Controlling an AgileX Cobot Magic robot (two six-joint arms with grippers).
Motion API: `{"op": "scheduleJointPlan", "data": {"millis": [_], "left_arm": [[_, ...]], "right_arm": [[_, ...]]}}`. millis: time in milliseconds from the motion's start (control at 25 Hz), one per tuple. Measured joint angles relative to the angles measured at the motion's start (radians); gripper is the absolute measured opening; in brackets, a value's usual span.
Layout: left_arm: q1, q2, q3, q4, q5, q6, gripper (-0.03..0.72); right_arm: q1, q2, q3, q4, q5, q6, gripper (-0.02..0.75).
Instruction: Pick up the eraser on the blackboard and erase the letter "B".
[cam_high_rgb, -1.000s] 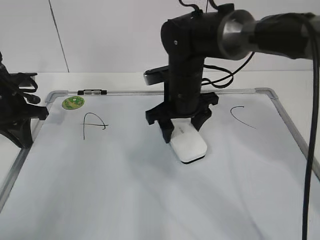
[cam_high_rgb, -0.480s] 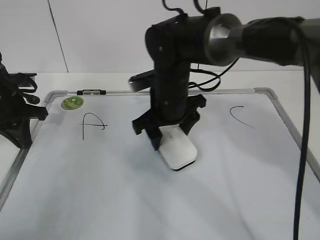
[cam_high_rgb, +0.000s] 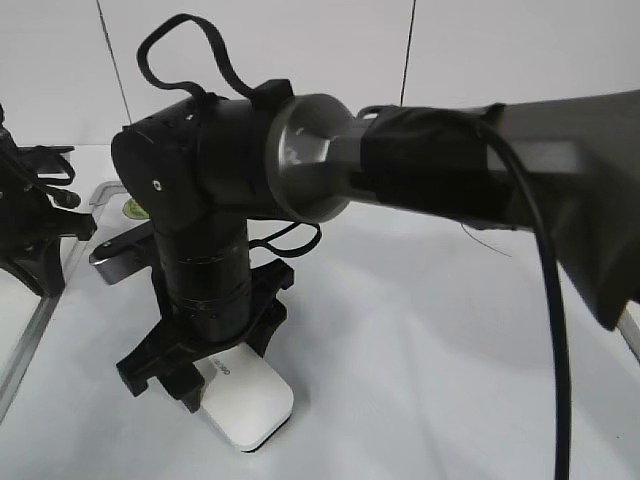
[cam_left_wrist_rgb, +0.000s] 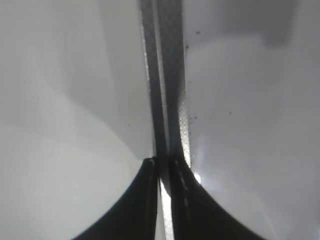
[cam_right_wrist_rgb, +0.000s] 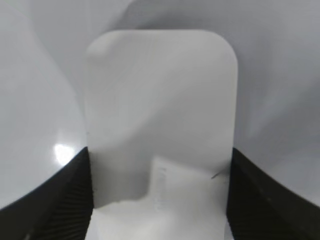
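White wall behind, white table underneath, and the blackboard (cam_high_rgb: 420, 330) lying flat on it fills most of the exterior view. My right arm reaches way across to the left side, and my right end effector (cam_high_rgb: 205, 385) points straight down with the eraser (cam_high_rgb: 245, 405) clamped between its fingers, felt side flat on the board so it can wipe. Can't see the letter "B" anywhere; my guess is it's wiped off or hidden behind my arm. Only a bit of the C stroke (cam_high_rgb: 485, 240) peeks out past the forearm. My left end effector (cam_high_rgb: 45, 225) is parked off the left edge, out of the way.

Left wrist view: the fingers (cam_left_wrist_rgb: 150, 200) are pinched nearly together, holding nothing, hanging right over the board's grey frame (cam_left_wrist_rgb: 165, 75).

Right wrist view: the eraser's white top (cam_right_wrist_rgb: 160, 115) fills the frame, with a ribbed pad (cam_right_wrist_rgb: 75, 200) pressing against each long side. So it's spread just to the eraser's width, firm hold.
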Motion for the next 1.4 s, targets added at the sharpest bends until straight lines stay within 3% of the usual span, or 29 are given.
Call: {"op": "scheduleJointPlan", "data": {"millis": [360, 600, 1400], "left_arm": [[0.000, 0.000, -0.002, 0.000, 0.002, 0.000, 0.031], [0.000, 0.000, -0.002, 0.003, 0.002, 0.003, 0.036], [0.000, 0.000, -0.002, 0.008, 0.004, 0.003, 0.036]], "right_arm": [[-0.005, -0.054, 0.033, -0.003, 0.000, -0.007, 0.540], [-0.078, -0.175, 0.097, 0.009, 0.000, -0.002, 0.540], [-0.646, -0.538, 0.542, 0.016, 0.000, -0.006, 0.540]]}}
